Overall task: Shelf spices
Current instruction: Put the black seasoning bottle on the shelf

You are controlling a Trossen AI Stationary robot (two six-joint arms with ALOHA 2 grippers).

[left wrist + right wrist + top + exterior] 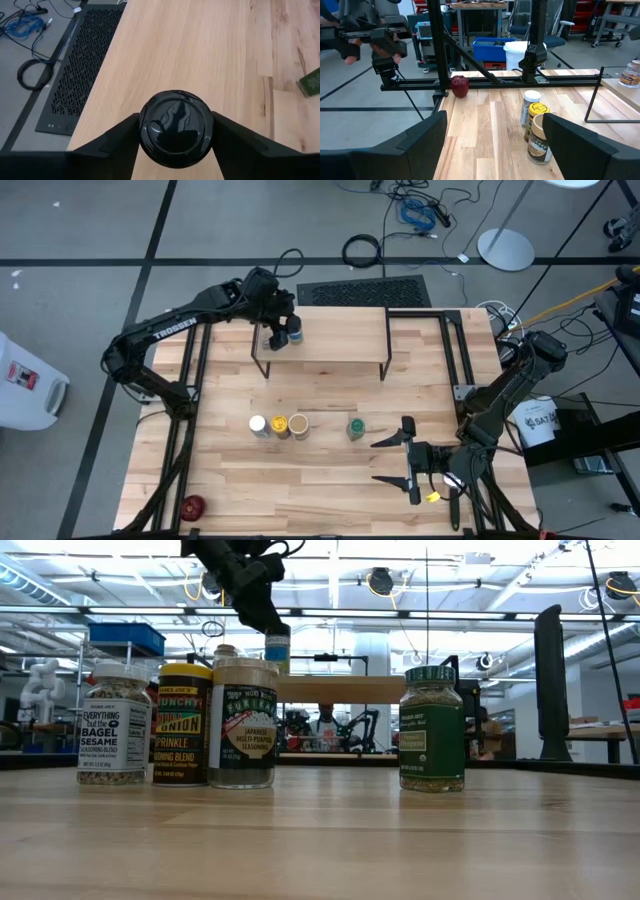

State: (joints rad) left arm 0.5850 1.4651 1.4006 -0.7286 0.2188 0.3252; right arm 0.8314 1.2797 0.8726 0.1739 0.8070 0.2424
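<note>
The dark-lidded clear jar (283,336) is in my left gripper (279,330), above the left part of the shelf's wood plank (330,340). Its black lid (176,127) shows in the lower middle of the left wrist view. Three jars stand upright in a row on the table: white-capped (258,425), yellow (279,424) and tan (298,425). The green-lidded jar (355,427) stands apart to their right. My right gripper (400,461) is open near the table's near right edge, to the right of the green-lidded jar, touching nothing. My left gripper pinches the dark-lidded jar at its top, one finger (112,145) on each side of the lid (150,131). The fingers come from above, pointing down. The jar (277,648) hangs upright below them, its base at the plank (340,690); whether it rests there cannot be told.
A small red round object (192,506) lies near the table's near left corner. The shelf's thin black legs (386,370) stand behind the jar row. A black frame (455,360) runs along the table's right side. Bare wood lies between the jars and the near edge.
</note>
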